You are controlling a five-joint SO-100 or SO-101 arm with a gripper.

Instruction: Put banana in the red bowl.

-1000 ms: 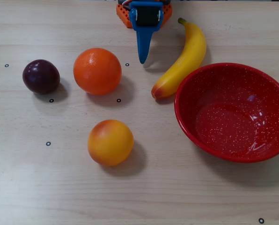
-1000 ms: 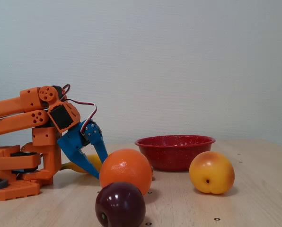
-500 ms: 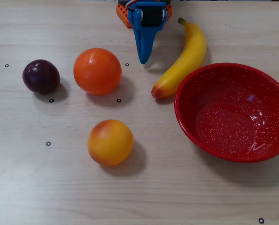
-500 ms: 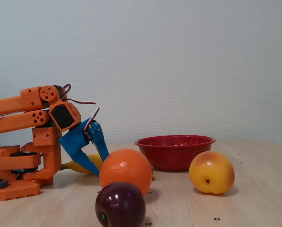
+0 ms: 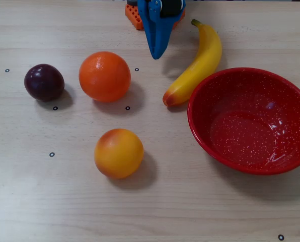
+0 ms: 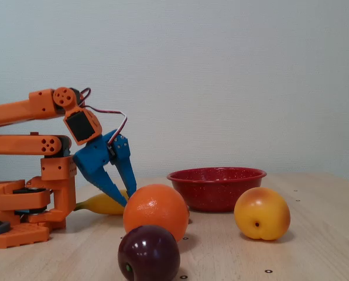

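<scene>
Arm: in the fixed view we see the upper link lifted well clear of the lower one; a second ago the two lay close together.
Pincer: we find it raised higher above the counter than before, tips pointing down.
Pincer in the overhead view: its tip has drawn back toward the top edge, so less of the blue body shows.

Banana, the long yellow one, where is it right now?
In the overhead view the long curved yellow banana lies on the table at upper right, its orange-red tip beside the big glossy red bowl's rim, right of the blue gripper.
</scene>
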